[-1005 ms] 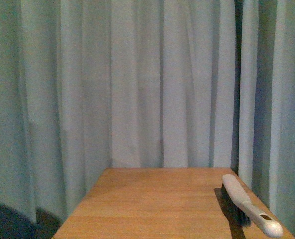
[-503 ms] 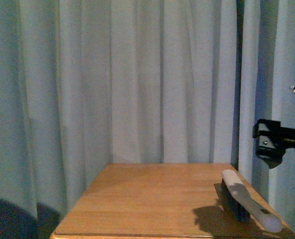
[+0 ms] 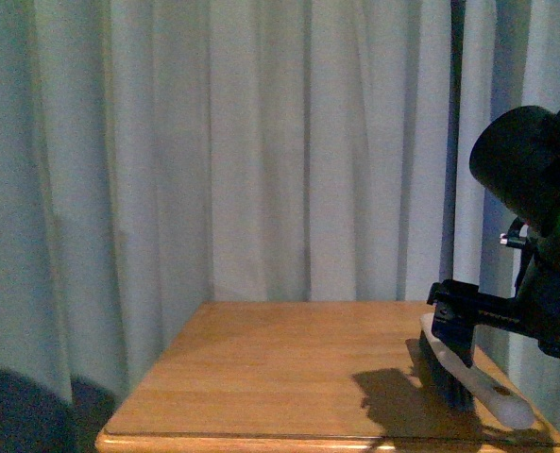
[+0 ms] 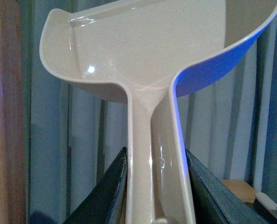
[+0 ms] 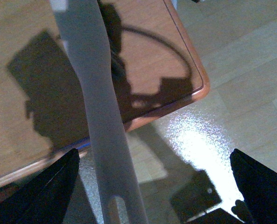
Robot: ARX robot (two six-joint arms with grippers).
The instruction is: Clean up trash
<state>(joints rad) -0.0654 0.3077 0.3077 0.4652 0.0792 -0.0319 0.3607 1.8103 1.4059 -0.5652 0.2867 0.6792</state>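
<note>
Trash, the little white paper wad, does not show in any view, so I cannot tell where it is. The left gripper [image 4: 156, 156] has its jaws squeezed on the handle of the dustpan [image 4: 143, 42], and the pan's far rim is cut off by the picture's edge. The right gripper [image 5: 153, 156] hangs over the brush [image 3: 492, 394] at the right side of the table [image 3: 280, 377], jaws wide apart on each side of the handle and not touching it, and the black arm hides part of the brush's far end.
</note>
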